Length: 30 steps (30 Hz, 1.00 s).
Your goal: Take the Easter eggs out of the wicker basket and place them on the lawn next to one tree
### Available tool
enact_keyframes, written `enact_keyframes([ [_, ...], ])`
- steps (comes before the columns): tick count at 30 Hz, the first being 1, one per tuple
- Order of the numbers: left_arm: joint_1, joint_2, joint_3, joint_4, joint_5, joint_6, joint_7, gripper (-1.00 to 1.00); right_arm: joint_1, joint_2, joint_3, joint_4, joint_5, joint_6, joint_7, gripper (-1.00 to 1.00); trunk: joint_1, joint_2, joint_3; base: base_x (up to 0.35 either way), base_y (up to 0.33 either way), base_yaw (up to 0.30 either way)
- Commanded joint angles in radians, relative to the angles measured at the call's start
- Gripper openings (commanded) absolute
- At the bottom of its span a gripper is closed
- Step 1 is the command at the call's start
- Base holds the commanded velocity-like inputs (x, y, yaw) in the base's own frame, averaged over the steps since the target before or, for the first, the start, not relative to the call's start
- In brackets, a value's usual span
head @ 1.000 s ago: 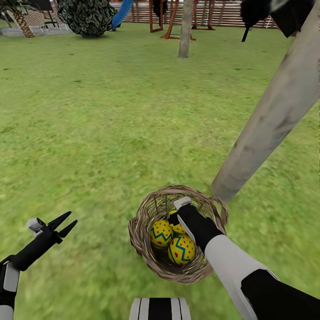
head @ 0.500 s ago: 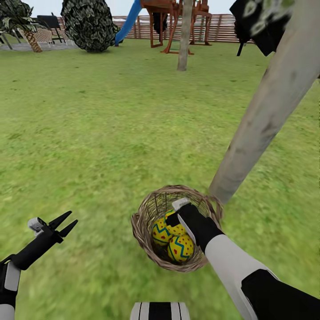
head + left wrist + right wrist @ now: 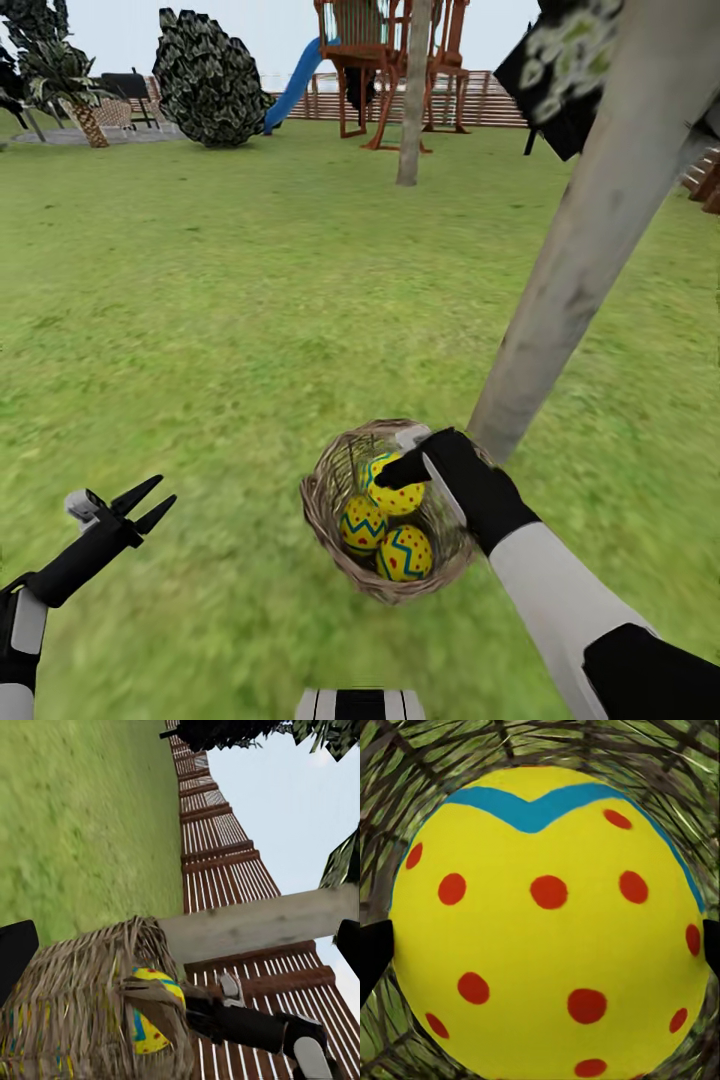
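Your head view shows three eggs (image 3: pixel 384 520) in the basket (image 3: pixel 325 500), which sits on the lawn (image 3: pixel 200 330) at the foot of the pale tree trunk (image 3: pixel 590 240). Your right tool (image 3: pixel 400 478) reaches into the basket, clasped on the top egg (image 3: pixel 398 494). Your right wrist view confirms it: that egg (image 3: pixel 547 922) sits between both dark fingertips (image 3: pixel 373 952). Your left tool (image 3: pixel 148 503) hangs released over grass, well apart. Your left wrist view adds the fence (image 3: pixel 225 862) behind the basket (image 3: pixel 75 1005).
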Motion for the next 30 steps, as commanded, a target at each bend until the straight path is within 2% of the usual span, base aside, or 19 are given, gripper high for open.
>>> enact_keyframes([
  [1,-0.001,-0.001,0.001,0.001,0.0,0.01,-0.003,1.0,0.011,-0.026,0.0,-0.038,-0.01,0.012,0.018,-1.0,-0.001,0.0,0.003,-0.275,0.0,0.0],
  [2,-0.001,-0.001,0.001,0.001,0.0,0.01,-0.003,1.0,0.031,-0.048,0.0,-0.093,-0.038,0.018,0.04,-1.0,-0.002,0.0,0.007,-0.119,0.0,0.0],
  [3,-0.001,-0.002,0.001,0.001,0.0,0.01,-0.003,1.0,0.062,-0.073,0.0,-0.183,-0.082,0.041,0.058,-1.0,-0.002,0.0,0.011,-0.039,0.0,0.0],
  [4,-0.001,-0.002,0.001,0.001,0.0,0.01,-0.003,1.0,0.093,-0.092,0.0,-0.265,-0.107,0.05,0.063,-1.0,-0.002,0.001,0.015,-0.016,0.0,0.0],
  [6,-0.001,-0.002,0.001,0.001,0.0,0.009,-0.003,1.0,0.161,-0.116,0.0,-0.443,-0.127,0.057,0.066,-1.0,-0.003,0.001,0.023,-0.003,0.0,0.0],
  [7,-0.001,-0.002,0.001,0.001,0.0,0.009,-0.003,1.0,0.175,-0.12,0.0,-0.476,-0.135,0.057,0.067,-1.0,-0.004,0.001,0.026,0.0,0.0,0.0],
  [8,-0.001,-0.002,0.001,0.001,0.0,0.009,-0.003,1.0,0.182,-0.122,0.0,-0.492,-0.161,0.056,0.069,-1.0,-0.004,0.002,0.03,0.0,0.0,0.0],
  [10,-0.001,-0.002,0.001,0.001,0.0,0.008,-0.003,1.0,0.187,-0.132,0.0,-0.502,-0.288,0.054,0.081,-1.0,-0.005,0.002,0.038,0.0,0.0,0.0],
  [11,-0.001,-0.002,0.001,0.002,0.0,0.008,-0.003,1.0,0.188,-0.2,0.0,-0.503,-0.456,0.052,0.153,-1.0,-0.006,0.002,0.042,0.0,0.0,0.0],
  [12,-0.001,-0.003,0.001,0.002,0.0,0.008,-0.003,1.0,0.188,-0.264,0.0,-0.504,-0.586,0.052,0.277,-1.0,-0.006,0.003,0.046,0.0,0.0,0.0],
  [14,0.001,0.009,-0.011,-0.01,0.012,0.01,-0.014,1.0,0.2,-0.249,-0.011,-0.492,-0.571,0.041,0.261,-1.0,-0.006,0.003,0.046,0.0,0.0,0.0],
  [16,0.001,0.019,-0.002,-0.009,0.024,0.012,-0.025,1.0,0.195,-0.238,-0.023,-0.481,-0.558,0.03,0.263,-1.0,-0.006,0.003,0.046,0.0,0.0,0.0],
  [19,0.002,0.016,0.015,-0.011,0.041,0.013,-0.025,1.0,0.185,-0.255,-0.015,-0.487,-0.576,0.021,0.28,-1.0,-0.006,0.003,0.046,0.0,0.0,0.0],
  [22,0.002,0.024,0.032,-0.012,0.058,0.013,-0.026,1.0,0.184,-0.271,-0.015,-0.494,-0.594,0.021,0.292,-1.0,-0.006,0.003,0.046,0.0,0.0,0.0],
  [29,0.002,0.024,0.033,-0.012,0.097,0.013,-0.027,1.0,0.184,-0.279,-0.054,-0.493,-0.609,0.025,0.327,-1.0,-0.006,0.003,0.048,0.0,0.0,-0.062],
  [30,0.002,0.024,0.034,-0.012,0.128,0.013,-0.027,1.0,0.185,-0.279,-0.086,-0.493,-0.609,0.025,0.332,-1.0,-0.006,0.003,0.049,0.0,0.0,-0.207],
])
